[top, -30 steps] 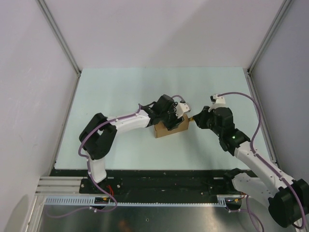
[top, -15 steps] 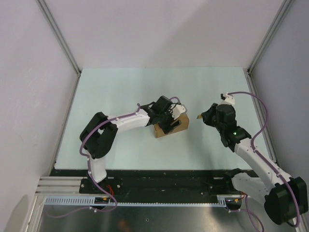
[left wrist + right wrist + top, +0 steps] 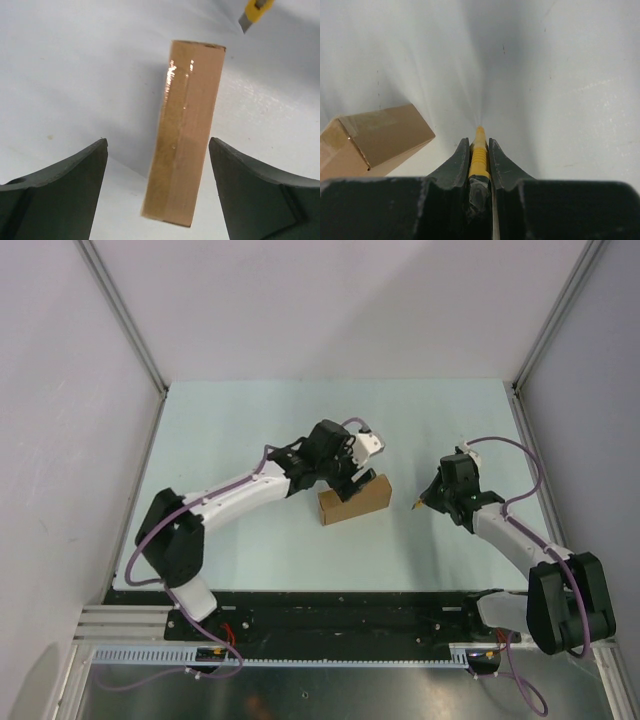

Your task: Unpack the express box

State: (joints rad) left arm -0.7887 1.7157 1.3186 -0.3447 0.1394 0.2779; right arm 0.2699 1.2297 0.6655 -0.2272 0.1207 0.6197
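**Taped box under wide left jaws, knife held off its right end**

The box (image 3: 353, 502) lies closed near the middle of the surface (image 3: 240, 420), with glossy tape (image 3: 192, 80) run along its top face. It is judged light and stiff, though the tape is likely slick. A hold across the two long cardboard sides is advised, clear of the taped seam. The left jaws are spread wide above it, one to each side, touching nothing. The right jaws are closed on a yellow knife (image 3: 478, 157), held near the box's right end but apart from it. Whether the tape has been cut cannot be told, and the contents are hidden.
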